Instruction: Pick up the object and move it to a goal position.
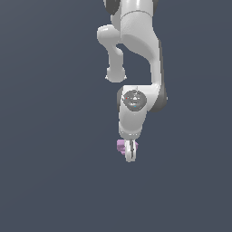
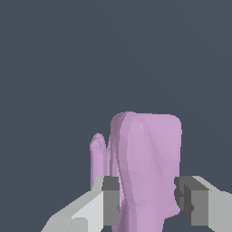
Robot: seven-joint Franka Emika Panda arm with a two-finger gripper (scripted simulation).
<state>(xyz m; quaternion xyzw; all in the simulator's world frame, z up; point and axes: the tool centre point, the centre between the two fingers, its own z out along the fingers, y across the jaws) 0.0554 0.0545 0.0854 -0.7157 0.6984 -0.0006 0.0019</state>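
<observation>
Wrist view: my fingers [image 2: 147,204] straddle the pink object [image 2: 147,167], apart, not yet clamped.
I judge this the grasp step; next I close, then lift toward the goal.

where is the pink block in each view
Exterior view: the block peeks out low and just right of centre, mostly hidden behind the end effector.
Wrist view: the block fills the lower middle, between the two fingers.
Shared landmark: the end effector, whose fingers flank the block in both views.
</observation>
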